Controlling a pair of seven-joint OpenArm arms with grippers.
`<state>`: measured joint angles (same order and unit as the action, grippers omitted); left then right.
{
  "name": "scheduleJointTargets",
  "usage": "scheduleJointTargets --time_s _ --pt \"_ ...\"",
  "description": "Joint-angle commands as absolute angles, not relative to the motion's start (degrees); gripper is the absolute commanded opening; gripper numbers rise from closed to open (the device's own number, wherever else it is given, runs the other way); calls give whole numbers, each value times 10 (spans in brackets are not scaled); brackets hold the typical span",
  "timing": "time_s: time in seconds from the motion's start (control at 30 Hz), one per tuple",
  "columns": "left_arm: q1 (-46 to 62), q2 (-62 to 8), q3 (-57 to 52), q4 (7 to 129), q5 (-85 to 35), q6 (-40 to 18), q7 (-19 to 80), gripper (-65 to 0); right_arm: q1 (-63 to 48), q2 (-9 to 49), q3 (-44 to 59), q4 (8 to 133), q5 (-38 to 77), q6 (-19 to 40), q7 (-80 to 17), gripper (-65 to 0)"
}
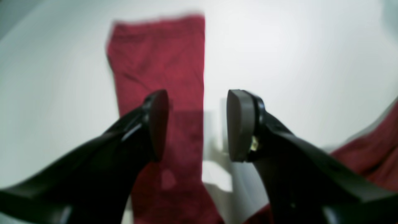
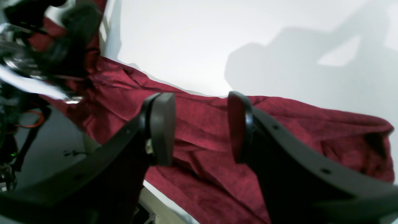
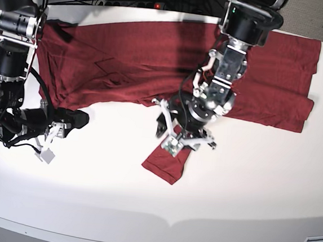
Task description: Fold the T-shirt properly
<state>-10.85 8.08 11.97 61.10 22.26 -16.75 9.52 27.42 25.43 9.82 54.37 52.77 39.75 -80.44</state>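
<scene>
The T-shirt (image 3: 172, 65) lies spread across the white table (image 3: 247, 179), one sleeve (image 3: 166, 164) pointing toward the front. Left gripper (image 1: 197, 124) hovers over that sleeve, jaws parted and empty; right gripper (image 2: 200, 127) likewise gapes, holding nothing.

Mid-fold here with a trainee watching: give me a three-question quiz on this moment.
1. True or false: the left gripper has its jaws shut on the T-shirt.
2. What lies under the left gripper: A sleeve, B collar, C bare table only?
3. Fill in: the right gripper has its jaws ____, holding nothing.

Key: 1 false, they are open and empty. 2 A, the sleeve on the white table. 3 open.
</scene>
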Motion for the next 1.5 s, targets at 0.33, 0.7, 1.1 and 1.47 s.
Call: scheduleJointTargets --time_s 0.33,0.7,1.1,1.47 --pt "-186 86 137 469 232 -120 84 -466 290 263 101 553 542 400 -800 -374" --pt "-191 85 137 478 192 -119 102 -650 290 263 101 553 542 400 -800 -374" --pt "-198 84 67 678 119 -92 230 -650 290 263 101 553 542 400 -800 -374" --pt "-81 44 -52 870 54 -100 270 -650 290 262 101 553 542 400 -800 -374"
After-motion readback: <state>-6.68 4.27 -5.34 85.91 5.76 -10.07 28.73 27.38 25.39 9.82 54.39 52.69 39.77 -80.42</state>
